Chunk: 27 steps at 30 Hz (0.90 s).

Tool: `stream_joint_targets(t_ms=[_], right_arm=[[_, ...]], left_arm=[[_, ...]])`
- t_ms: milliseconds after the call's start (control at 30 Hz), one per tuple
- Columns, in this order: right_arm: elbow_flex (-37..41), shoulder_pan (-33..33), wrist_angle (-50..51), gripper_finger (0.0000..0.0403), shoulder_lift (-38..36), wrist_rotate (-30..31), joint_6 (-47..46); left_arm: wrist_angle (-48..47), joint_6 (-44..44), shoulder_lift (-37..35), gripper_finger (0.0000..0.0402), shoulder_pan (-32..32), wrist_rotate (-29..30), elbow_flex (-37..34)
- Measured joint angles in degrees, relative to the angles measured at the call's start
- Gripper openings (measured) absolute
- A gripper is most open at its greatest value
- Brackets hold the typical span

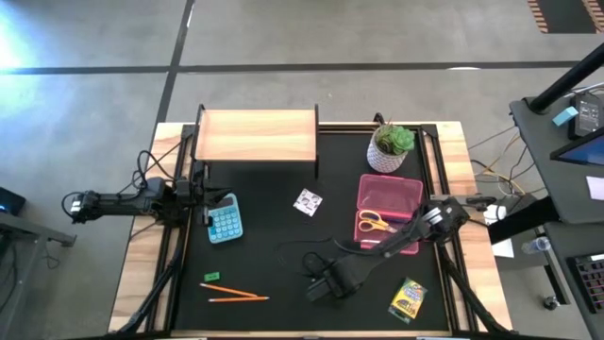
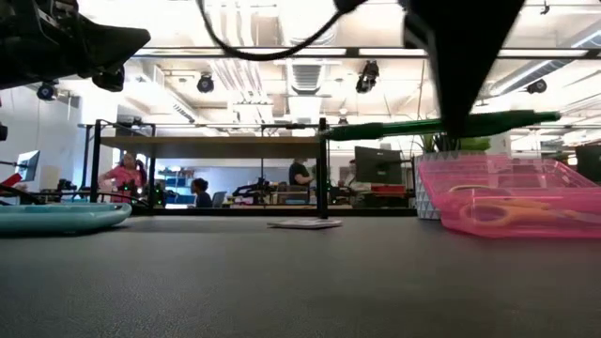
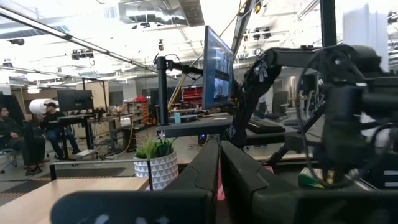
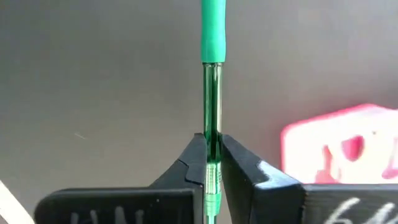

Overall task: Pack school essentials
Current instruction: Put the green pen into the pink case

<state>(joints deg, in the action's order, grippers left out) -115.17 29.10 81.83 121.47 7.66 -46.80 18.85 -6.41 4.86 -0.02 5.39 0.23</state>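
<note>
My right gripper (image 1: 323,281) hovers over the near middle of the black mat, shut on a green pen (image 4: 212,37) with a clear barrel. In the low view the pen (image 2: 432,125) hangs level above the mat. Yellow-handled scissors (image 1: 375,223) lie inside an open pink box (image 1: 401,189). A white patterned card (image 1: 308,201), a green eraser (image 1: 210,277), orange pencils (image 1: 234,296) and a crayon box (image 1: 408,299) lie flat on the mat. My left gripper (image 1: 200,189) waits shut at the mat's left edge, holding nothing. My right gripper pinches the pen's clear barrel (image 4: 212,140) between its two fingers, which come from above and point down. The fingers lie across the pen. The pen is lifted clear of the mat and sits level, its solid green end (image 4: 212,31) sticking out past the fingertips.
A blue calculator (image 1: 225,219) lies beside my left gripper. A wooden shelf (image 1: 257,135) stands at the far edge, and a potted plant (image 1: 390,146) sits behind the pink box. Bare mat lies between the card and the pencils. People sit in the room beyond the table.
</note>
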Motion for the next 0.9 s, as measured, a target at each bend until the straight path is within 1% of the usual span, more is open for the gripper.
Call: stream_joint_targets(t_ms=[133, 267, 333, 467, 633, 767, 900], right_arm=[[8.6, -0.5, -0.4, 0.0020, -6.6, 0.1, -0.4], [20.2, -1.0, -1.4, 0.0020, -15.5, 0.1, -3.5], [26.5, -1.0, -3.7, 0.0020, -20.1, 0.0, -4.4], [38.9, -1.0, -9.7, 0.0020, -30.2, 0.0, -3.3], [52.5, -1.0, -13.2, 0.0022, -39.6, 0.0, -4.6], [60.1, -1.0, -18.0, 0.0022, -44.7, 0.0, -3.1], [65.0, -1.0, -20.7, 0.0022, -47.8, -0.1, -0.1]], left_arm=[[0.0, 0.0, 0.0, 0.0000, 0.0, 0.0, 0.0], [0.0, 0.0, 0.0, 0.0000, 0.0, 0.0, 0.0], [0.0, 0.0, 0.0, 0.0000, 0.0, 0.0, 0.0], [0.0, 0.0, 0.0, 0.0000, 0.0, 0.0, 0.0], [0.0, 0.0, 0.0, 0.0000, 0.0, 0.0, 0.0], [0.0, 0.0, 0.0, 0.0000, 0.0, 0.0, 0.0], [0.0, 0.0, 0.0, 0.0000, 0.0, 0.0, 0.0]])
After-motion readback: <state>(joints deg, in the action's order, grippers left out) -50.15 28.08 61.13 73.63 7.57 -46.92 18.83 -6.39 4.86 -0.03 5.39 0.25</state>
